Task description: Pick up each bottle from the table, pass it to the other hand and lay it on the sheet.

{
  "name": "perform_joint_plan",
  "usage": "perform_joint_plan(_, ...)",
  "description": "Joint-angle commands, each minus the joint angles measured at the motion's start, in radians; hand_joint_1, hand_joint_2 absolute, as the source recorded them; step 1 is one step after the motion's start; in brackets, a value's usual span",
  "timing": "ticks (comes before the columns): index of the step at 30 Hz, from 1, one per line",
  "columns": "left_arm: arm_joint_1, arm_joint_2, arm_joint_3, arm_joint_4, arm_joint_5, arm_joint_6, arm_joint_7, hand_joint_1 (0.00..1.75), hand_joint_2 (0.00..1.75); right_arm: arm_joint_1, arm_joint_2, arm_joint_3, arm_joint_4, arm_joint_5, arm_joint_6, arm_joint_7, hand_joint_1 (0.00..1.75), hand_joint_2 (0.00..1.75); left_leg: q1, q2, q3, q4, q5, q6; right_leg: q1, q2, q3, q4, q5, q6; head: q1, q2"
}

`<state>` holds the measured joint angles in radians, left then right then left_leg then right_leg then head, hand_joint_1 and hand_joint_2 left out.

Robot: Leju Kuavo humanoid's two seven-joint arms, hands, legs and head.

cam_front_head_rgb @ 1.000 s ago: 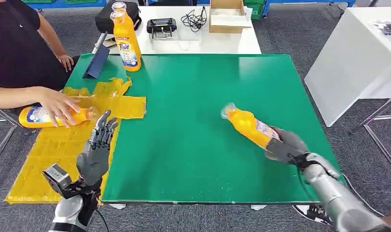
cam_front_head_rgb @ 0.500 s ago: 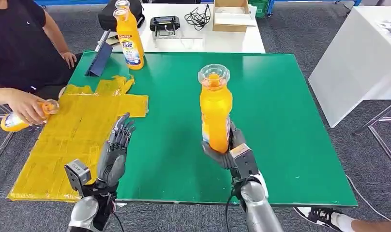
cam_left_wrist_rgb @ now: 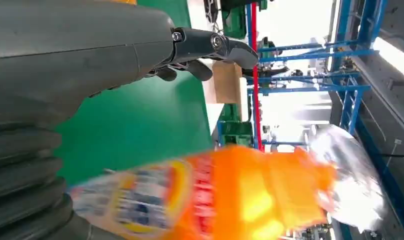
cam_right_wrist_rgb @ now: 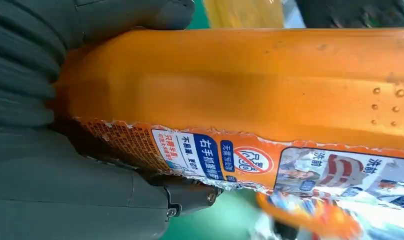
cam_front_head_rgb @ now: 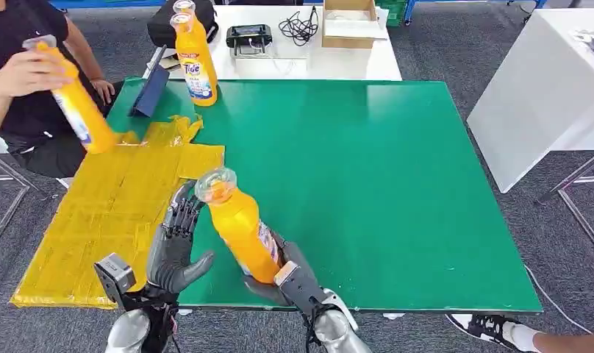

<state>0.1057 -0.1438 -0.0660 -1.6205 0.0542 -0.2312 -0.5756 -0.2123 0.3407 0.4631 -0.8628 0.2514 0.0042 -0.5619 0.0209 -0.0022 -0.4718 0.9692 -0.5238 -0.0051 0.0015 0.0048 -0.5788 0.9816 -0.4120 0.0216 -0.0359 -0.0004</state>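
I see a person in a black shirt [cam_front_head_rgb: 22,88] sitting at the far left. Behind the big green table [cam_front_head_rgb: 397,169] stands a white table [cam_front_head_rgb: 309,65] with a brown cardboard box [cam_front_head_rgb: 347,23], a tangle of black cable [cam_front_head_rgb: 299,28] and a black bag [cam_front_head_rgb: 162,28]. A flat blue holder [cam_front_head_rgb: 148,94] leans at the green table's far left corner.

The left robot hand [cam_left_wrist_rgb: 90,55] stretches over the green desk [cam_left_wrist_rgb: 140,125], fingers [cam_left_wrist_rgb: 215,45] extended. A blurred orange bottle [cam_left_wrist_rgb: 230,195] is held up just beside it.

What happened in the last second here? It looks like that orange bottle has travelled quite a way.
The right hand carried its orange bottle from the table's right side across to the open left hand, which hasn't gripped it. The person's hand lifted another bottle off the yellow sheet. The bottles at the table's back edge stayed put.
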Motion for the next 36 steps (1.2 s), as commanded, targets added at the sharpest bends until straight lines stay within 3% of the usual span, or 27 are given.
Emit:
perform_joint_plan(1, 0.004, 0.002, 0.007, 0.006, 0.0, -0.003, 0.0, 0.0, 1.75, -0.031, 0.008, 0.046, 0.143, -0.004, -0.002, -0.004, 1.75, 1.75, 0.0, 0.0, 0.002, -0.001, 0.0, 0.001, 0.0, -0.001, 0.002, -0.001, 0.0, 0.0, 0.0, 0.0)
perform_joint_plan(8, -0.005, 0.009, -0.018, 0.012, -0.007, -0.016, 0.003, 0.0, 1.75, -0.029, 0.008, 0.124, 0.225, 0.003, 0.022, 0.018, 1.75, 1.75, 0.0, 0.0, 0.005, -0.003, 0.0, 0.001, 0.0, -0.001, 0.004, -0.002, -0.001, 0.0, 0.0, 0.0)
perform_joint_plan(17, -0.012, 0.078, -0.072, 0.097, -0.09, -0.04, 0.057, 0.0, 1.75, -0.064, 0.008, 0.152, 0.219, 0.01, -0.012, 0.021, 1.75, 1.75, -0.001, 0.0, 0.004, -0.002, 0.0, 0.001, -0.001, 0.0, 0.003, -0.001, 0.0, 0.0, 0.0, 0.0)
perform_joint_plan(36, -0.051, 0.082, -0.139, 0.199, -0.121, -0.032, 0.101, 0.0, 1.75, -0.122, 0.008, 0.251, 0.142, 0.002, -0.029, 0.043, 1.75, 1.75, -0.001, 0.002, 0.003, -0.001, -0.001, 0.001, -0.001, 0.002, 0.001, 0.0, 0.0, 0.0, 0.0, 0.0)
